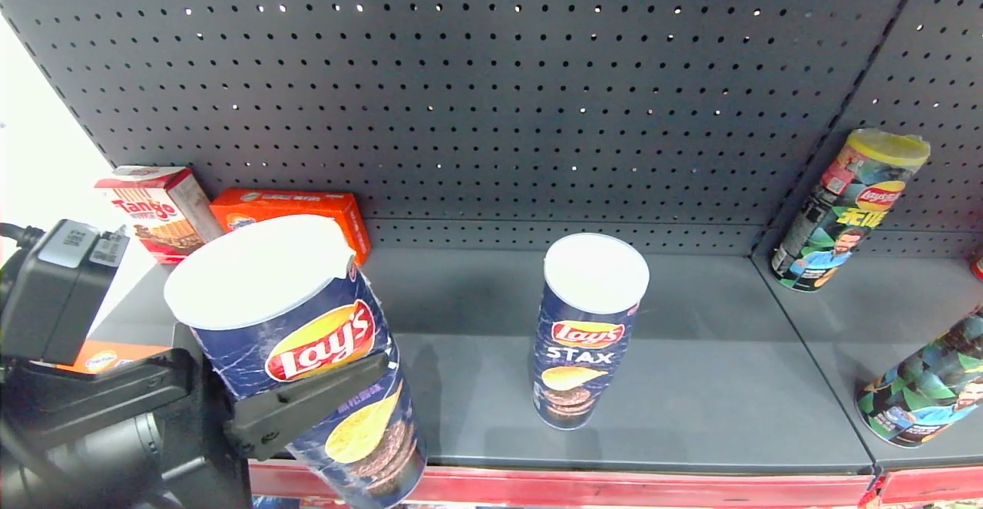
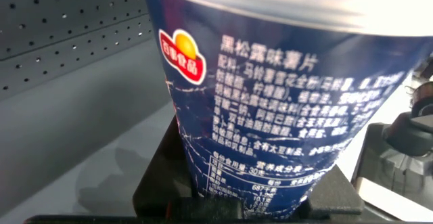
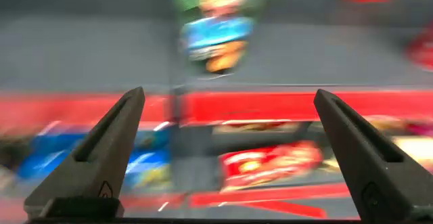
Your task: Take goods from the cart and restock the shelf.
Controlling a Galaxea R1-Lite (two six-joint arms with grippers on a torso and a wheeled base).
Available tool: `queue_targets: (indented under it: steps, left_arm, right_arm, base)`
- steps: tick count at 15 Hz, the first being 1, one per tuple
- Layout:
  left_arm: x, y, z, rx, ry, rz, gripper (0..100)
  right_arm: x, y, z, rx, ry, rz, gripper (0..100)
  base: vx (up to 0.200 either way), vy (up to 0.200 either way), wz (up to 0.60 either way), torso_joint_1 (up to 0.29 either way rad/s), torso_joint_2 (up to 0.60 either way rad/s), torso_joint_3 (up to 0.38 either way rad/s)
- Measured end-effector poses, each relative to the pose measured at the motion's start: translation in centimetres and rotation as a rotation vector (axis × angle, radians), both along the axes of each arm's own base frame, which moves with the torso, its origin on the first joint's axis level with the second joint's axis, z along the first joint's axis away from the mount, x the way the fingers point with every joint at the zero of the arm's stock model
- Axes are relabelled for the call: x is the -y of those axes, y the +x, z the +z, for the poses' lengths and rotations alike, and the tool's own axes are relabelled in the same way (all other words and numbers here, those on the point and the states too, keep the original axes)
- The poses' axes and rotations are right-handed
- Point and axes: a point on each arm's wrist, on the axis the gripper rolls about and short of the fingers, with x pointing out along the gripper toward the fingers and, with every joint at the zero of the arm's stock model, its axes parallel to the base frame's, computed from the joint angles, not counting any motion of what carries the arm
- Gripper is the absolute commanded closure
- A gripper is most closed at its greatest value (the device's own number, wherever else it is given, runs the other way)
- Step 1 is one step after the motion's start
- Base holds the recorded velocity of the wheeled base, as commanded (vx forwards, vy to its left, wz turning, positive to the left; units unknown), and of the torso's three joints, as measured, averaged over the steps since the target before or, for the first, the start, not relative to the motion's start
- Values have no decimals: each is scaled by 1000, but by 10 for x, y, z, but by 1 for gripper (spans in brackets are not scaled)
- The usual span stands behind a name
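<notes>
Standing can (image 1: 588,332) on shelf (image 1: 714,386), boxes (image 1: 296,216) left

Head camera above shelf (image 1: 691,371), wrist cameras close (shelf shared)

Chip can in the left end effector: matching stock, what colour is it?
Dark blue chip can, white lid, best in head view.

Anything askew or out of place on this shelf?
No: the front green can at far right stands upright, like the blue can. The held can in the left pincer tilts.
</notes>
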Motion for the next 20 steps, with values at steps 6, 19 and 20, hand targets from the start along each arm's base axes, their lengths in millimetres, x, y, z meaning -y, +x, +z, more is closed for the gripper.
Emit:
queue_targets:
  steps: [6, 19, 20]
  left_arm:
    - [2, 0, 3, 8, 0, -78, 100]
    - [6, 56, 19, 18, 5, -53, 100]
    - [8, 65, 19, 29, 17, -46, 100]
  right_arm:
    - [-3, 0, -2, 22, 23, 132, 0]
    - [-3, 0, -9, -42, 46, 155, 0]
    - [-3, 0, -9, -42, 46, 155, 0]
  base:
    - [0, 0, 0, 0, 0, 0]
    - [0, 0, 0, 0, 0, 0]
    - [0, 0, 0, 0, 0, 0]
